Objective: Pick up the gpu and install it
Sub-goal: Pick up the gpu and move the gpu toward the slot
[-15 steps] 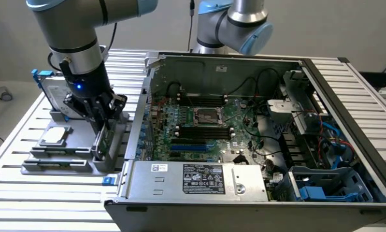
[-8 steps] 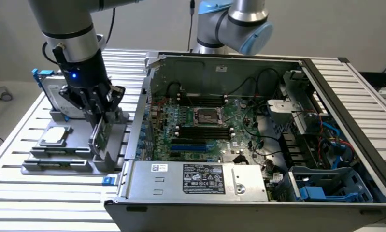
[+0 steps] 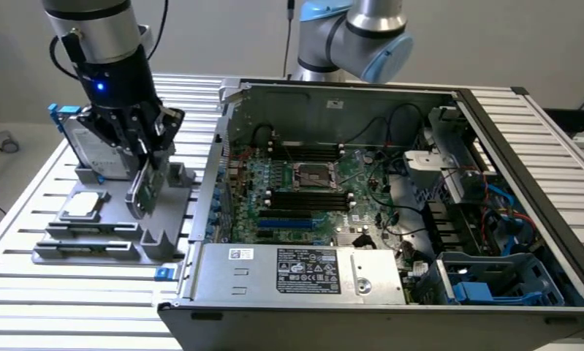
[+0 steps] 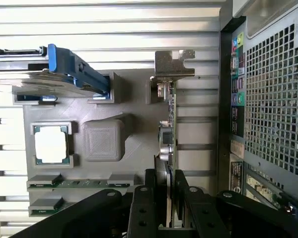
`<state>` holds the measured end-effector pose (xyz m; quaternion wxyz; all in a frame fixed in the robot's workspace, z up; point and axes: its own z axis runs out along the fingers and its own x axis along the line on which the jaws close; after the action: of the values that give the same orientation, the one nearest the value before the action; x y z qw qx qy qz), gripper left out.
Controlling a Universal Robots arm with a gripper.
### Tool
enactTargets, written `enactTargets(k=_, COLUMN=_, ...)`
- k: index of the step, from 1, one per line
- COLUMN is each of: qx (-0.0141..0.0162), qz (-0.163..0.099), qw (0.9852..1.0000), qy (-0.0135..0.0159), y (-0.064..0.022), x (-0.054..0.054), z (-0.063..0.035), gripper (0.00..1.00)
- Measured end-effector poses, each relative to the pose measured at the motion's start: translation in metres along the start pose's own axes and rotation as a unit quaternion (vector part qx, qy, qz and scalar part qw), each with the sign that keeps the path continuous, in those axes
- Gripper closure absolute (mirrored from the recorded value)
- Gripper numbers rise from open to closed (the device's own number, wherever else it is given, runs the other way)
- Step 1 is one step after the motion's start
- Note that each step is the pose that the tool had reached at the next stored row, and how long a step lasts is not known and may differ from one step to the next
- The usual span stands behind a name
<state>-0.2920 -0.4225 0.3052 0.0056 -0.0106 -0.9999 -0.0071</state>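
The pincer (image 3: 142, 172) is clamped partway shut on the gpu (image 3: 143, 191), which hangs on edge above the grey holder (image 3: 107, 252) on the bench (image 3: 38, 307). A blue-framed hard drive (image 3: 85, 142) and a square chip (image 3: 85, 205) sit close on the exterior view's left. The open computer case (image 3: 370, 197) is just beside on that view's right.

Grey holder (image 4: 134, 94) with blue-framed hard drive (image 3: 82, 142) and square chip (image 3: 84, 206) — open computer case (image 3: 370, 102) beside it.
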Motion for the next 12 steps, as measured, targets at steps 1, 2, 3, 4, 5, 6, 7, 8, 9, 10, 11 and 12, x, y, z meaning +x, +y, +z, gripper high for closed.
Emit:
enactTargets(k=1, qx=0.0000, qz=0.000, qw=1.0000, qy=0.0000, y=0.0001, x=0.000, z=-0.0045, gripper=0.73)
enactTargets(k=2, qx=0.0000, qz=0.000, qw=1.0000, qy=0.0000, y=0.0001, x=0.000, z=-0.0090, gripper=0.73)
enactTargets(k=3, qx=0.0000, qz=0.000, qw=1.0000, qy=-0.0001, y=0.0002, x=0.000, z=-0.0134, gripper=0.73)
enactTargets(k=4, qx=0.0000, qz=0.000, qw=1.0000, qy=0.0000, y=0.0003, x=0.000, z=-0.0180, gripper=0.73)
enactTargets(k=5, qx=0.0000, qz=0.000, qw=1.0000, qy=0.0000, y=0.0003, x=-0.001, z=-0.0225, gripper=0.73)
enactTargets(k=6, qx=0.0000, qz=0.000, qw=1.0000, qy=0.0000, y=0.0004, x=-0.001, z=-0.0272, gripper=0.73)
enactTargets(k=7, qx=0.0000, qz=0.000, qw=1.0000, qy=0.0000, y=0.0005, x=-0.003, z=-0.0318, gripper=0.73)
enactTargets(k=8, qx=0.0000, qz=0.000, qw=1.0000, qy=0.0000, y=0.0006, x=-0.005, z=-0.0363, gripper=0.73)
enactTargets(k=9, qx=0.0000, qz=0.000, qw=1.0000, qy=0.0000, y=0.0007, x=-0.008, z=-0.0408, gripper=0.73)
enactTargets(k=10, qx=-0.0002, qz=0.000, qw=1.0000, qy=0.0000, y=0.0009, x=-0.011, z=-0.0453, gripper=0.73)
enactTargets(k=11, qx=-0.0003, qz=0.000, qw=1.0000, qy=0.0001, y=0.0010, x=-0.015, z=-0.0499, gripper=0.73)
enactTargets(k=12, qx=-0.0003, qz=0.000, qw=1.0000, qy=0.0002, y=0.0012, x=-0.020, z=-0.0549, gripper=0.73)
